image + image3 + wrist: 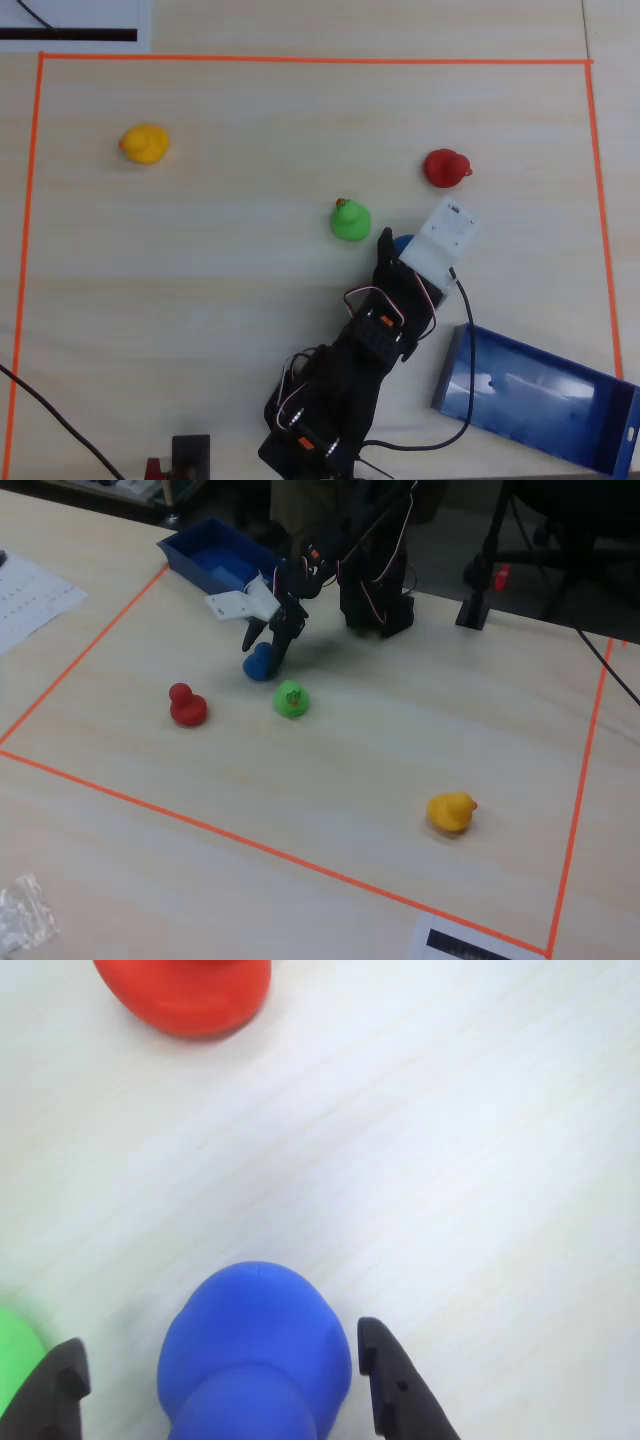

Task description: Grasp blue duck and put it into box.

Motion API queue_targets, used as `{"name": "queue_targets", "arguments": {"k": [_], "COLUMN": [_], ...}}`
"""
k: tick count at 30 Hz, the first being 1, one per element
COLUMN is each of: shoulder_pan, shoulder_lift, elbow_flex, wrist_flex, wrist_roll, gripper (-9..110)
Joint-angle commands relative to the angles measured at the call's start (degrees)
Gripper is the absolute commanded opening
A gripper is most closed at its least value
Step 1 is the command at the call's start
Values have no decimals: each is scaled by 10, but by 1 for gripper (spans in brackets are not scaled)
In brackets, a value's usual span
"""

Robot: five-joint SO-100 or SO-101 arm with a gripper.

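Green duck: set near mid-counter. Red duck: placed to its upper right in the overhead view. Yellow duck: kept well apart, far left. All are enclosed by orange tape.

The arm covers most of the blue duck beside the green duck.

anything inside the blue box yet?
Nothing visible inside the box in the overhead view, only glare on its floor. The blue duck sits on the table between the open gripper fingers.
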Motion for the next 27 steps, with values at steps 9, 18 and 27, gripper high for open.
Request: {"name": "queue_targets", "arguments": {"k": [9,18,27], "shoulder_pan": [-4,-8,-10], "shoulder_lift": [4,-42,-36], "elbow_flex": [48,57,65], "wrist_flex": [-61,-111,-134], "wrist_roll": [-11,0,22], "gripper": [36,32,0]}}
